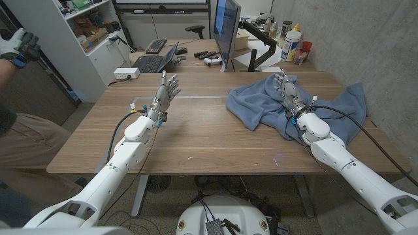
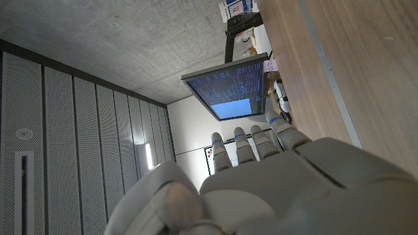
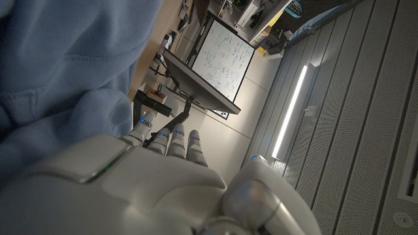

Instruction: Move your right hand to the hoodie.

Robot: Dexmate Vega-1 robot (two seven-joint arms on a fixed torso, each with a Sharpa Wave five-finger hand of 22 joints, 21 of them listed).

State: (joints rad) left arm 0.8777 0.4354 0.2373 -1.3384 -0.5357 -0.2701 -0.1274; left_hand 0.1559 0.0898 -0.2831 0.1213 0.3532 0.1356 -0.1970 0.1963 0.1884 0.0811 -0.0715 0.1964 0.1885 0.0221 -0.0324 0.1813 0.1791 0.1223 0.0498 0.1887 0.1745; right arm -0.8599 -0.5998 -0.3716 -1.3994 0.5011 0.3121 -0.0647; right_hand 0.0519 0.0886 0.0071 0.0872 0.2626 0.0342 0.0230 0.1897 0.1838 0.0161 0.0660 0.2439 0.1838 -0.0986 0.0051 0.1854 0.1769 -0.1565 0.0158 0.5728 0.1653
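The right robot hand (image 1: 289, 93) stands over the blue hoodie (image 1: 261, 104), fingers straight and a little apart, holding nothing. In the right wrist view the right robot hand (image 3: 157, 173) has blue cloth close against one side, though whether the palm actually touches the fabric cannot be told. The hoodie lies crumpled on the tabletop (image 1: 196, 140) under and around this hand, spreading away from it toward the middle of the tabletop and back along the forearm toward the table's edge.

The reach looks about done, so the risks come from small further motion. A black cable (image 1: 295, 125) at the wrist arcs above the cloth; a pull back or a twist could snag a fold and drag the hoodie along. Pushing down or forward could bunch the soft fabric and shove it away from the hand. Beyond the fingertips, well past the hoodie, stand a monitor (image 1: 226, 26) and some bottles (image 1: 290, 46); a long overshoot would head that way.

The left robot hand (image 1: 165, 93) is well apart across the bare wood, fingers extended and loosely spread, empty. A person's gloved hand (image 1: 16, 44) shows beyond it.
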